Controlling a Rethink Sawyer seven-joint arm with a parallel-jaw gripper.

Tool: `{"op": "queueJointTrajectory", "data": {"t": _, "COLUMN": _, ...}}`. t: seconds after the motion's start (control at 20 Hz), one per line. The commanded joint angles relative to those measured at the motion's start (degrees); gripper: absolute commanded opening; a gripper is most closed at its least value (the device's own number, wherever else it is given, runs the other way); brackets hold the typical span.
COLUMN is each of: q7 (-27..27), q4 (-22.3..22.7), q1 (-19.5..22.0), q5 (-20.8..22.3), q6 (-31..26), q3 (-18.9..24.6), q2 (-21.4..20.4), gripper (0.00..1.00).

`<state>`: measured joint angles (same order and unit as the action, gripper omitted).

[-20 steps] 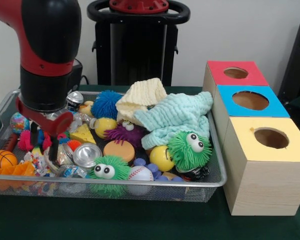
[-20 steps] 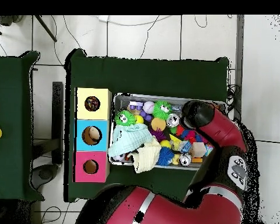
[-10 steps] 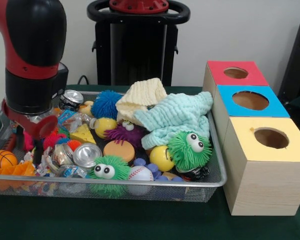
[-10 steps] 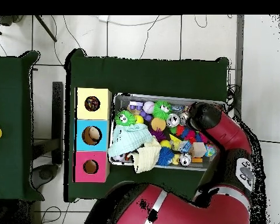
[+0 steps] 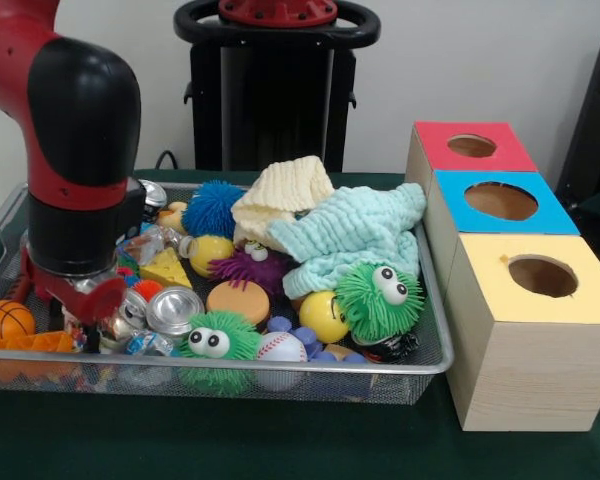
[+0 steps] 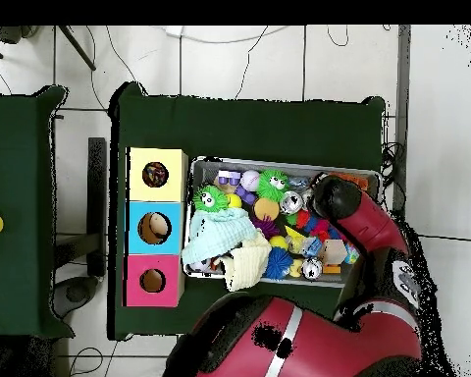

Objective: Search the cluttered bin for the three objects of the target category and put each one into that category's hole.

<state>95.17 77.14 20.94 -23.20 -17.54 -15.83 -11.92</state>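
The silver wire mesh bin [image 5: 280, 368] is full of toys and shows in the overhead view too [image 6: 279, 161]. My gripper [image 5: 80, 316] is down among the clutter at the bin's left end in the front view. It is between an orange basketball [image 5: 4, 320] and a crushed silver can [image 5: 174, 308]. Its tips are hidden by the wrist and the toys. In the overhead view the arm's black end [image 6: 335, 196] covers it. Three wooden boxes with holes stand beside the bin: red [image 5: 470, 145], blue [image 5: 500, 200] and yellow [image 5: 540, 275].
The bin also holds a cream cloth [image 5: 280, 195], a mint cloth [image 5: 355, 235], two green fuzzy balls with eyes [image 5: 380, 297] [image 5: 216, 345], a baseball [image 5: 281, 347], a cheese wedge [image 5: 166, 268], and blue [image 5: 212, 208] and purple [image 5: 252, 268] fuzzy balls. The robot's black pedestal [image 5: 275, 90] stands behind it.
The arm's end sank lower into the clutter beside the basketball. The toys and boxes look unmoved.
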Motion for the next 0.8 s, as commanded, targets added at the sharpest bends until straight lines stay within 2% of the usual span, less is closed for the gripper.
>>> {"op": "queueJointTrajectory", "data": {"t": 0.05, "q7": 9.2, "q4": 0.9, "q1": 2.0, "q5": 0.3, "q6": 5.3, "q3": 10.1, "q2": 4.9, "gripper": 1.0}}
{"op": "queueJointTrajectory", "data": {"t": 0.5, "q7": 9.8, "q4": 3.2, "q1": 2.3, "q5": 1.1, "q6": 7.4, "q3": 10.7, "q2": 4.2, "gripper": 1.0}}
{"op": "queueJointTrajectory", "data": {"t": 0.55, "q7": 7.6, "q4": 2.4, "q1": 2.4, "q5": 2.7, "q6": 7.5, "q3": 10.7, "q2": 4.3, "gripper": 0.0}}
{"op": "queueJointTrajectory", "data": {"t": 0.7, "q7": 8.3, "q4": 3.2, "q1": 2.9, "q5": 2.7, "q6": 9.1, "q3": 11.6, "q2": 3.9, "gripper": 0.0}}
{"op": "queueJointTrajectory", "data": {"t": 0.8, "q7": 7.3, "q4": 3.0, "q1": 2.0, "q5": 3.5, "q6": 7.9, "q3": 10.3, "q2": 3.3, "gripper": 0.0}}
